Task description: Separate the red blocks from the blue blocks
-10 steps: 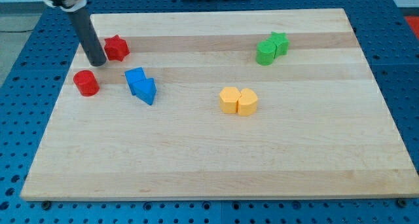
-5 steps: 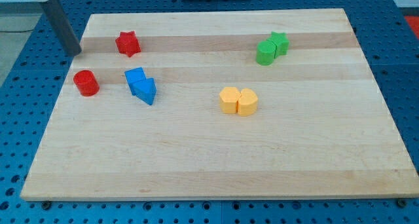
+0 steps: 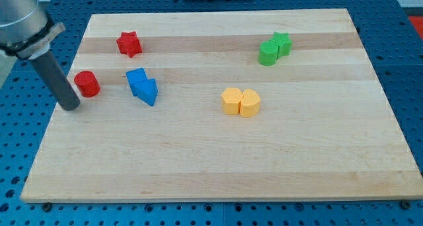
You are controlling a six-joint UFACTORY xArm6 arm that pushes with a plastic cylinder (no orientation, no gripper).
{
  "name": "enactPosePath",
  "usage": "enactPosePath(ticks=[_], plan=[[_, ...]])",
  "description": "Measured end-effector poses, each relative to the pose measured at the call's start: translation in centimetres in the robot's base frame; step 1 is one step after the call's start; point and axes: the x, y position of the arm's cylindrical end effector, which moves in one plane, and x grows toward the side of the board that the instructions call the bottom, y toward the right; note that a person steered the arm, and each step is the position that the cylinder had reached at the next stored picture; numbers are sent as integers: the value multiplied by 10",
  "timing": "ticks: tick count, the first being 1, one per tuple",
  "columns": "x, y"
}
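A red star block (image 3: 129,43) lies near the board's top left. A red cylinder (image 3: 86,84) stands lower, close to the left edge. Two blue blocks touch each other just right of the cylinder: a cube-like one (image 3: 137,78) and a triangular one (image 3: 149,90). My tip (image 3: 70,107) is on the board at the left edge, just below and left of the red cylinder, a small gap from it. The rod rises toward the view's top left.
Two green blocks (image 3: 273,48) sit together at the upper right. Two yellow blocks (image 3: 240,102) sit together near the board's middle. The wooden board (image 3: 218,166) rests on a blue perforated table.
My tip has moved from beside the red star, out past the board's left edge, then down to below-left of the red cylinder. The star has shifted slightly right and up.
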Motion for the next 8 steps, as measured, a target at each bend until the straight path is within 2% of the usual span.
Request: enactPosePath(ticks=[1,2,5,8], plan=[[-32,2],[-47,15],[-39,57],[-95,60]])
